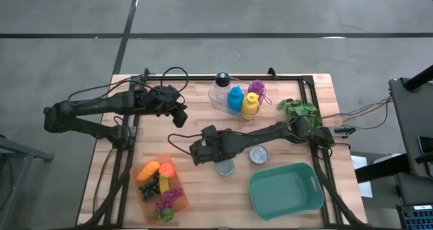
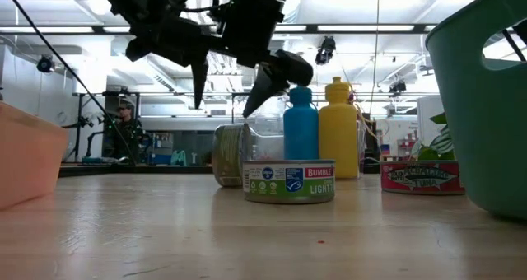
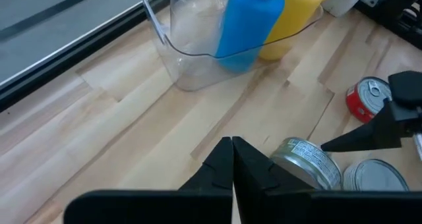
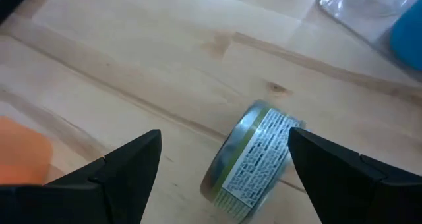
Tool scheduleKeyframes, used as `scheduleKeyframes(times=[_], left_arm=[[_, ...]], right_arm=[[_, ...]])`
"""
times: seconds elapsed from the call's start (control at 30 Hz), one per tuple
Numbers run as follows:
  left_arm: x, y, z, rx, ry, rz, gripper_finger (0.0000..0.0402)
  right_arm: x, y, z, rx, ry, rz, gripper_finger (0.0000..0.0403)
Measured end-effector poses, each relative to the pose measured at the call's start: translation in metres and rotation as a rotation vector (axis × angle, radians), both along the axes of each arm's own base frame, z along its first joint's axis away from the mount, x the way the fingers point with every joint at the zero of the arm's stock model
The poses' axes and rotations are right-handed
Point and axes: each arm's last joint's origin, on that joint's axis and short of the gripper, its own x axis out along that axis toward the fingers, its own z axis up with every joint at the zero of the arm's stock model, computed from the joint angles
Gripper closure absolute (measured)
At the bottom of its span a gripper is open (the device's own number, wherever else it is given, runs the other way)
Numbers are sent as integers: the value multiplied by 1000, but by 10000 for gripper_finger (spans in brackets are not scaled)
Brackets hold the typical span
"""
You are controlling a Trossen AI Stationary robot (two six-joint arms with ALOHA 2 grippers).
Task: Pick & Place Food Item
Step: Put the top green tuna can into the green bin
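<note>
In the high view, left of centre, the left gripper [image 1: 180, 115] is held clear above bare table [image 1: 196, 182], its fingers pressed together and empty, evidently kept out of the working area. At lower left an orange tray [image 1: 144, 193] holds toy fruit. At centre the right gripper [image 1: 197, 151] is poised with fingers spread, nothing between them, over a can [image 4: 254, 159] lying on its side, apparently the item to be picked. At lower right a teal bin [image 1: 285, 187] is set, presumably as destination.
</note>
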Motion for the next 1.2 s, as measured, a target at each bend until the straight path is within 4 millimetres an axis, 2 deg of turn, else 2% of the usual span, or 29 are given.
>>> scheduleKeyframes(times=[0.2, 0.33, 0.6, 1.2], left_arm=[[0, 0, 0, 5, 2, 6, 400], [0, 0, 0, 5, 1, 6, 400], [0, 0, 0, 5, 2, 6, 400], [0, 0, -1, 52, 36, -48, 400]], right_arm=[[-2, -1, 9, -16, -20, -9, 74], [-9, -4, 13, 16, -34, -94, 74], [-7, -9, 12, 79, -93, -182, 74], [-1, -13, -22, 192, -83, -273, 74]])
